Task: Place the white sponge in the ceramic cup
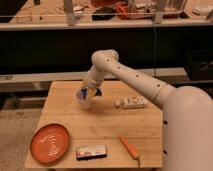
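Observation:
The small whitish ceramic cup (pixel 84 101) stands on the wooden table (pixel 100 125), left of its middle and toward the back. My gripper (pixel 88 93) hangs right above the cup's mouth, at the end of the white arm (pixel 130 75) that reaches in from the right. The white sponge does not show as a separate thing; it is hidden at the gripper or the cup.
An orange plate (pixel 50 143) lies at the table's front left. A flat dark packet (pixel 91 151) lies at the front middle, an orange carrot-like piece (pixel 128 146) to its right. A whitish bottle (pixel 132 102) lies at the back right. A shelf unit stands behind.

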